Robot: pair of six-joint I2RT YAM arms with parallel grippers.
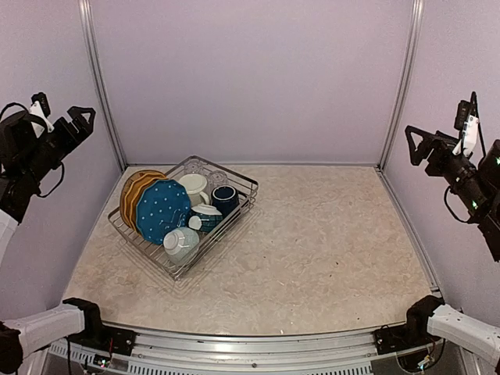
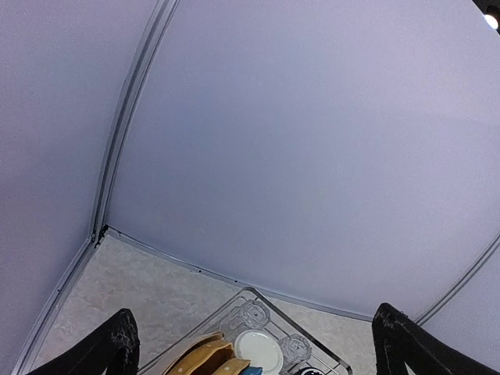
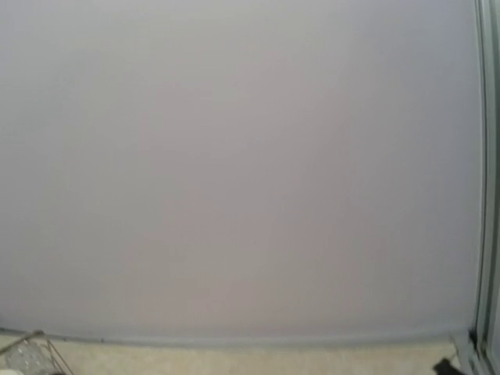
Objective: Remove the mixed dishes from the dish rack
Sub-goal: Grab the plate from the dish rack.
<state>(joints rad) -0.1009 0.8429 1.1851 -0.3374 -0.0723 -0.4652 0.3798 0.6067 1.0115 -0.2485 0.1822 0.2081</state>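
Observation:
The dish rack (image 1: 248, 182), a silver wire basket, sits left of the table's middle, turned at an angle. Standing in it are mustard-yellow plates (image 1: 131, 195) and a blue dotted plate (image 1: 162, 209). Beside them are a cream mug (image 1: 193, 186), a navy mug (image 1: 225, 197), a teal bowl (image 1: 206, 219), a pale cup (image 1: 181, 242) and two clear glasses (image 1: 205, 168). My left gripper (image 1: 76, 121) hangs open, high at the left wall, far from the rack. Its wrist view shows the rack's far corner (image 2: 305, 332) and the mustard plates (image 2: 205, 355). My right gripper (image 1: 418, 143) is open, high at the right wall.
Marbled tabletop (image 1: 328, 242) stretches right of and in front of the rack. Pale walls with metal corner posts (image 1: 394, 101) close in the back and sides. The right wrist view shows mostly blank wall, with a corner of the rack (image 3: 31, 351) at its lower left.

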